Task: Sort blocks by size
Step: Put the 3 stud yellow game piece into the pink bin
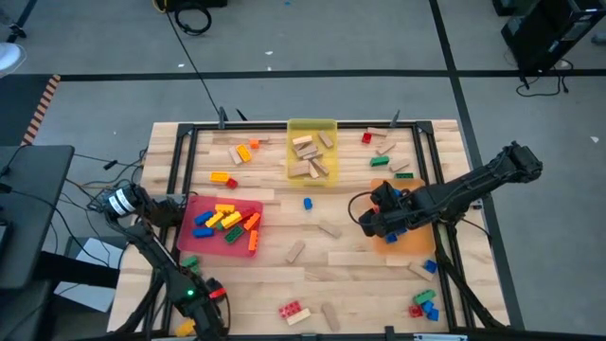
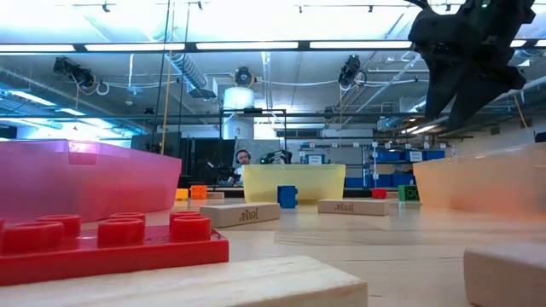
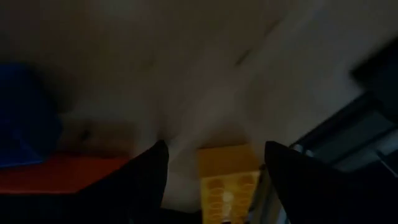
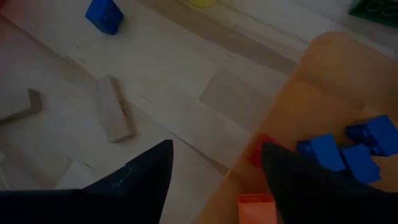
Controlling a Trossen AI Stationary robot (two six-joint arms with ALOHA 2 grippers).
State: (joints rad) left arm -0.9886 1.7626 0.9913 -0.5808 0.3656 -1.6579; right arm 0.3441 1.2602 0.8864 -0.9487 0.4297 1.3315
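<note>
Left wrist view gives you little: the left gripper (image 3: 214, 180) shows only as two dark fingers spread apart, with a yellow brick (image 3: 228, 180) between them that they do not visibly touch, so you cannot tell whether it is held. A red edge and a blue shape beside it are too blurred to name. From above, that gripper's fingers are hidden by its arm, near the table's front edge.

You see the right gripper (image 4: 214, 180) more clearly: its jaws are released and empty, hanging over the left rim of the orange tray (image 4: 323, 81). Blue bricks (image 4: 348, 152) lie inside the tray just beyond one finger, with a red brick (image 4: 258, 149) and an orange brick (image 4: 256, 208) partly cut off between the fingertips. On the bare wood off the other finger lies a tan wooden block (image 4: 116, 117), a second one half out of frame, and farther off a single blue brick (image 4: 104, 15). From above, the arm covers most of that tray.
</note>
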